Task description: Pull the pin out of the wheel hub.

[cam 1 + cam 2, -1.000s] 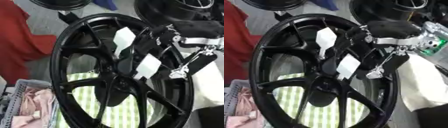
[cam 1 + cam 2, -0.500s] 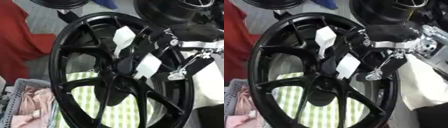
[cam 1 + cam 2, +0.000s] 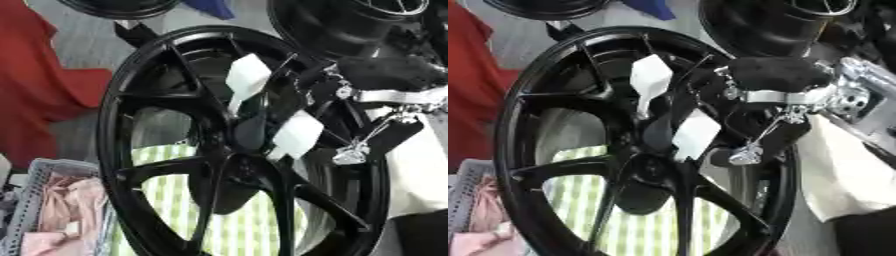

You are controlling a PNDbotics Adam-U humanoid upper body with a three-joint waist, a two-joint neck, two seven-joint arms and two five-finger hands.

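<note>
A black spoked wheel (image 3: 131, 125) lies flat, face up, and fills the middle of both views. Its hub (image 3: 654, 167) sits just below centre. A dark oblong pin (image 3: 658, 134) sticks out above the hub. My right hand (image 3: 776, 75) comes in from the right, black with silver joints. Its two white-tipped fingers (image 3: 248, 75) lie on either side of the pin, curled round it. How the pin meets the hub is lost in black on black. My left hand does not show.
A red cloth (image 3: 44, 90) hangs at the left. A grey basket (image 3: 35, 172) with pink cloth sits lower left. Green-checked cloth (image 3: 254, 227) lies under the wheel. Another black wheel (image 3: 350, 25) stands upper right, with white cloth (image 3: 846, 180) at right.
My right hand has sunk slightly, its white fingertips staying almost in place. The wheel and the rest have not moved.
</note>
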